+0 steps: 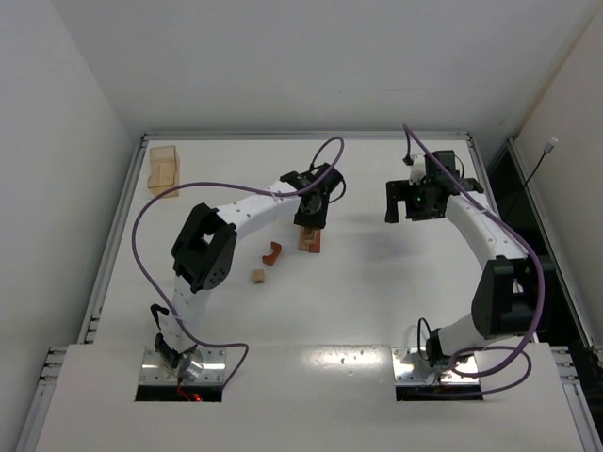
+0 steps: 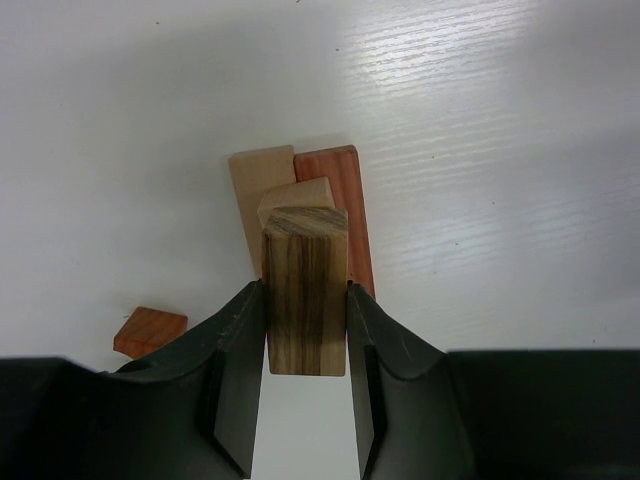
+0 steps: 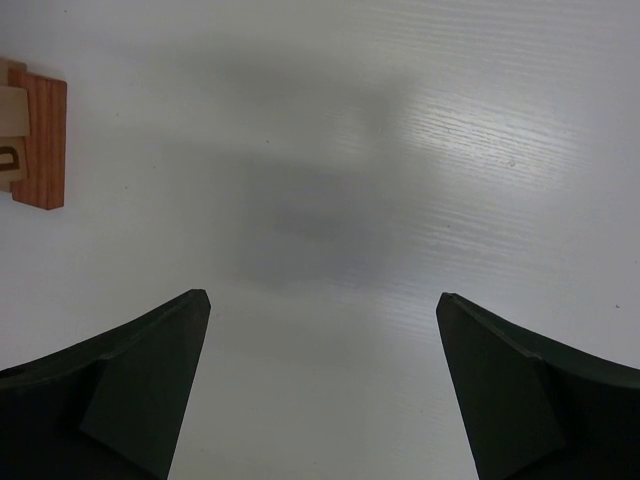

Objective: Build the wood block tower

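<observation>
The wood block tower (image 1: 310,241) stands mid-table: a tan bar (image 2: 256,185) and a reddish-brown bar (image 2: 346,195) lie side by side with a tan block (image 2: 297,194) on top. My left gripper (image 1: 313,218) hangs right over it. In the left wrist view it (image 2: 305,300) is shut on a dark-striped wooden bar (image 2: 305,270), held over the stack; I cannot tell if the bar touches it. My right gripper (image 1: 413,201) is open and empty (image 3: 320,310) to the tower's right. The tower's edge shows at the left of the right wrist view (image 3: 38,135).
A loose reddish-brown block (image 1: 271,252) and a small tan cube (image 1: 257,276) lie left of the tower. The reddish block also shows in the left wrist view (image 2: 150,331). A tan wooden box (image 1: 164,168) stands at the far left corner.
</observation>
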`<state>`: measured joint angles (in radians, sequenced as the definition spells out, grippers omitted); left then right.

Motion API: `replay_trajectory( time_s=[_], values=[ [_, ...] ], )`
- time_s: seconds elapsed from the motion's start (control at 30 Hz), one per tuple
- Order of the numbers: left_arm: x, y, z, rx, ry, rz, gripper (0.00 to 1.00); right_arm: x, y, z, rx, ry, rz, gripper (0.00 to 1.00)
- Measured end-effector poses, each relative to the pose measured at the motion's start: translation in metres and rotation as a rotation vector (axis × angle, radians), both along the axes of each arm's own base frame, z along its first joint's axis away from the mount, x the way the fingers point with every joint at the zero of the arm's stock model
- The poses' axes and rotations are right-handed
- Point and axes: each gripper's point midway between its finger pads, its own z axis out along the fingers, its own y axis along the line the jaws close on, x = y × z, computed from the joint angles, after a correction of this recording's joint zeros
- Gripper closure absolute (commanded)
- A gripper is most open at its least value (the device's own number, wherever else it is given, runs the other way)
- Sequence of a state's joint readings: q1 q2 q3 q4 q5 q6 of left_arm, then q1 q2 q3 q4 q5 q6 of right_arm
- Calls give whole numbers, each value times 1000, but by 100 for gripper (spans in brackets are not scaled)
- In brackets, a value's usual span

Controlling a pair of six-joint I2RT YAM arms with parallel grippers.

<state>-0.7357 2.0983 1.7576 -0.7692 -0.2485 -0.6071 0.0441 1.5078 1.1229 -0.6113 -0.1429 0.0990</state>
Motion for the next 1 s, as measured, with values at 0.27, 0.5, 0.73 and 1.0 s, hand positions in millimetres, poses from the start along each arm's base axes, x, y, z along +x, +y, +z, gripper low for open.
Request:
replay_trajectory(
  time_s=[0.27,0.5,0.73,1.0],
  values=[
    [-1,-2,0,-8,7,-6,71,-1,1,-3,20,12,3,6],
    [0,-1,0,-12,9,-3,69,-1,1,-4,39,18,6,6],
    [3,1,0,-8,-4,17,100,-1,1,-5,42,22,7,6],
    [4,2,-1,-13,-10,60,100,-1,2,-7,46,29,9,6]
  ],
)
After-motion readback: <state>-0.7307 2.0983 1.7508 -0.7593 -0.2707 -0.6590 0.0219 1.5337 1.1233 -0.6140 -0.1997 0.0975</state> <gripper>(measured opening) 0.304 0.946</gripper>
